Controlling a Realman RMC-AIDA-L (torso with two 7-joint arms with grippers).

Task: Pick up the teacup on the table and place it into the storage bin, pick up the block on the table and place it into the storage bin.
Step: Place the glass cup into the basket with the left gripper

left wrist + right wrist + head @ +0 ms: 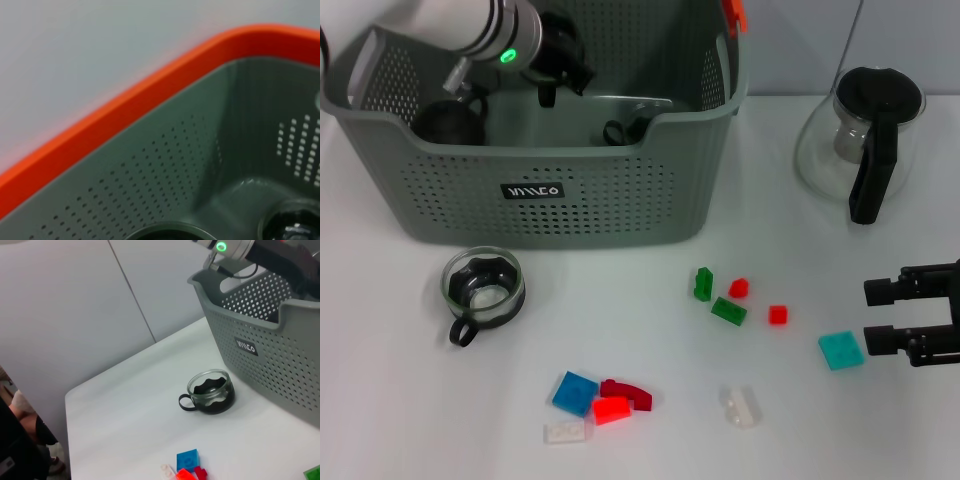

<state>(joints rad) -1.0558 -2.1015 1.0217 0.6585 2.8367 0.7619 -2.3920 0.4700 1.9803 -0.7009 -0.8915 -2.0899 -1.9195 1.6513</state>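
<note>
A glass teacup [483, 285] [210, 392] with a black handle stands on the table in front of the storage bin [535, 190] [270, 345]. Loose blocks lie on the table: a blue one [575, 392] [187, 459], red ones [612, 408], green ones [728, 311] and a teal one [841, 350]. My left gripper [558, 62] reaches down inside the bin, above dark cups [448, 120] lying there. The left wrist view shows the bin's perforated inner wall [165, 170] and orange rim clip [150, 95]. At the far right my right gripper [880, 316] hovers open beside the teal block.
A glass teapot [860, 140] with a black lid and handle stands at the back right. Clear blocks [740, 405] lie near the table's front edge. A grey wall panel [75, 305] rises behind the table.
</note>
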